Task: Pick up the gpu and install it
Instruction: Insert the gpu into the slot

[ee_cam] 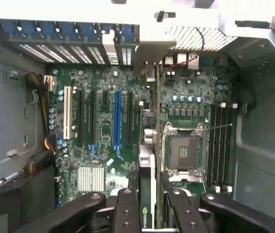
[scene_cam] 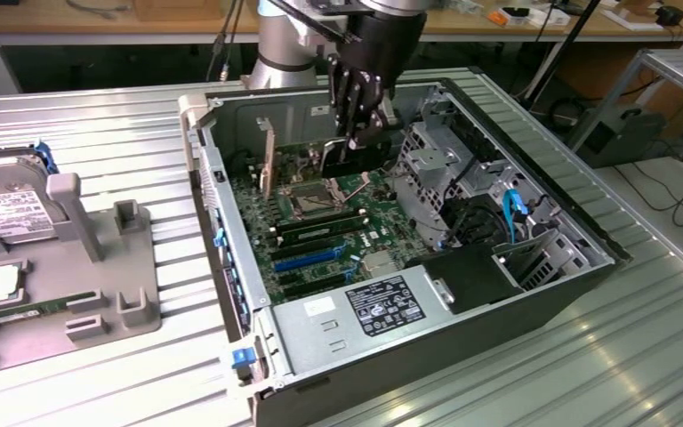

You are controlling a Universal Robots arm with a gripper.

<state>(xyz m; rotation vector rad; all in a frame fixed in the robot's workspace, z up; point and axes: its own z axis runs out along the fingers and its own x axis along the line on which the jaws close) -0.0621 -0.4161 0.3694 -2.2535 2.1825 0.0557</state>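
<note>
Gpu [ee_cam: 147, 194]: thin dark card, pale bracket at its far end, held on edge by the tool [scene_cam: 359, 133], whose black fingers [ee_cam: 126, 213] clamp it from both sides. We place it upper centre of the exterior view, inside the open case [scene_cam: 229, 294], just over the motherboard [ee_cam: 176, 104]. Step in hand, we judge: carrying the card to its slot. Seating calls for lining the edge up with a long slot [ee_cam: 117, 119], bracket to the rear wall. Elsewhere: ribbed metal desk [scene_cam: 104, 133], hard drive [scene_cam: 10, 218] at left.

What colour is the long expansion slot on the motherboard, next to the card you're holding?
Blue; the long slot stands out among black ones and a white one. Clearest in the wrist view.
</note>
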